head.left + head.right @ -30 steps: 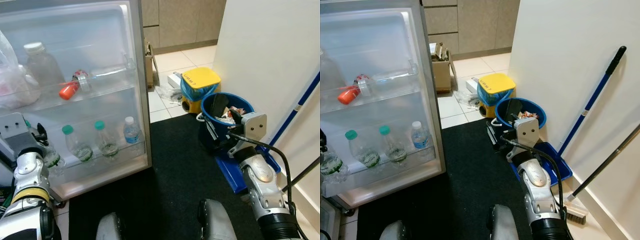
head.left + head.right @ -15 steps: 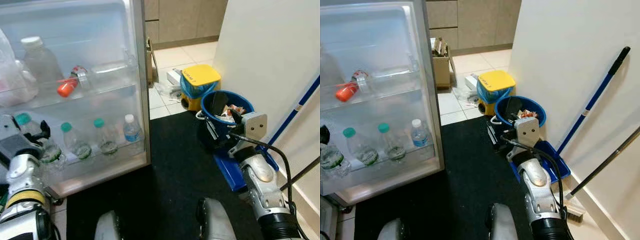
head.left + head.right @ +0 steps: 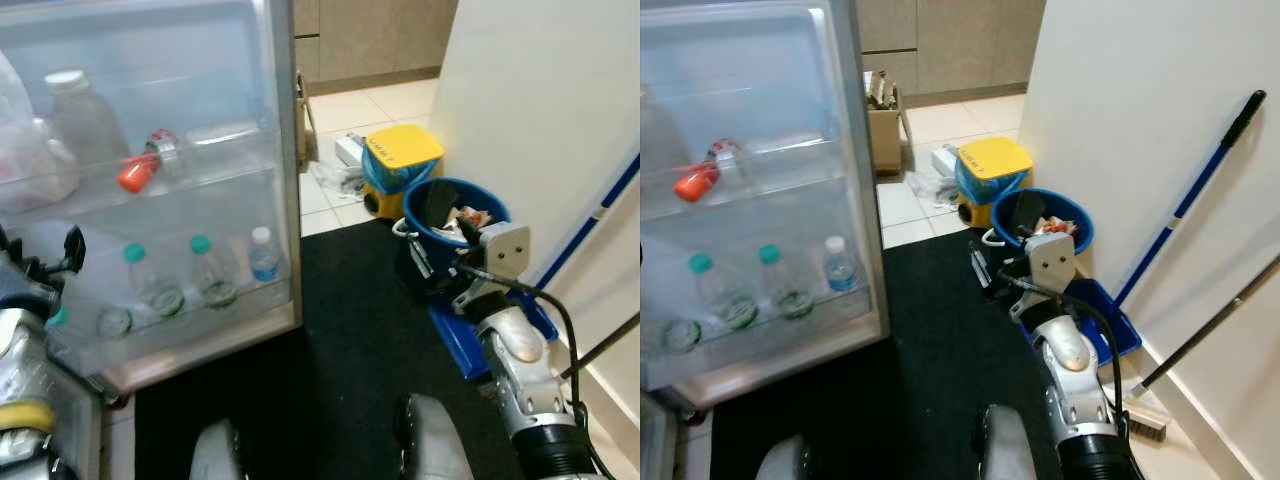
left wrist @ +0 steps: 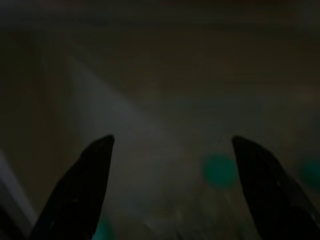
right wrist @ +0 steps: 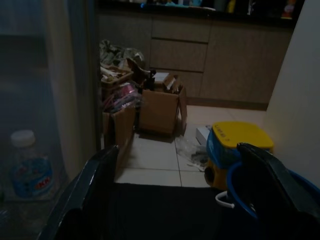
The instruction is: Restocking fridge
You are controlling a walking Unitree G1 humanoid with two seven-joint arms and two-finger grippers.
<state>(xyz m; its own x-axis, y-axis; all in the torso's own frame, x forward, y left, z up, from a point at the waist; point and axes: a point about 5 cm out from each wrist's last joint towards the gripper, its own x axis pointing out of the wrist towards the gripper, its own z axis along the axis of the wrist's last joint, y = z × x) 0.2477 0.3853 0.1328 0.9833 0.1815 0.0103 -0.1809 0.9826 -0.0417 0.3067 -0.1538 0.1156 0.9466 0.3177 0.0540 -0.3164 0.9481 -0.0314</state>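
Your fridge door [image 3: 150,60] stood open at about 10 o'clock in the head view. On its lower shelf [image 3: 180,325] you had three bottles standing up in a row: two with green caps [image 3: 150,285] [image 3: 208,275] and, at 3 o'clock from them, a small one with a white cap and blue label [image 3: 263,255]. At 9 o'clock from the row, one more bottle [image 3: 112,322] sat low on the same shelf, looking tipped, but it was too blurry to be sure. On the shelf above, a bottle with an orange cap [image 3: 150,165] lay on its side, and a big bottle with a white cap [image 3: 85,120] stood at 10 o'clock from it.

Your left arm [image 3: 25,330] was at 8 o'clock, just beside the edge of the door. In the dark left wrist view, your left gripper [image 4: 172,192] had its two fingers spread wide with nothing between them, and a blurry green cap [image 4: 220,171] showed past them.

Your right arm [image 3: 515,350] hung at 4 o'clock over the black mat [image 3: 340,330]. Your right gripper [image 5: 182,195] was spread wide too and held nothing. Near it were a blue bucket [image 3: 455,205] full of things, a yellow-lidded bin [image 3: 400,160] and a blue-handled dustpan [image 3: 1185,205] leaning on the wall.
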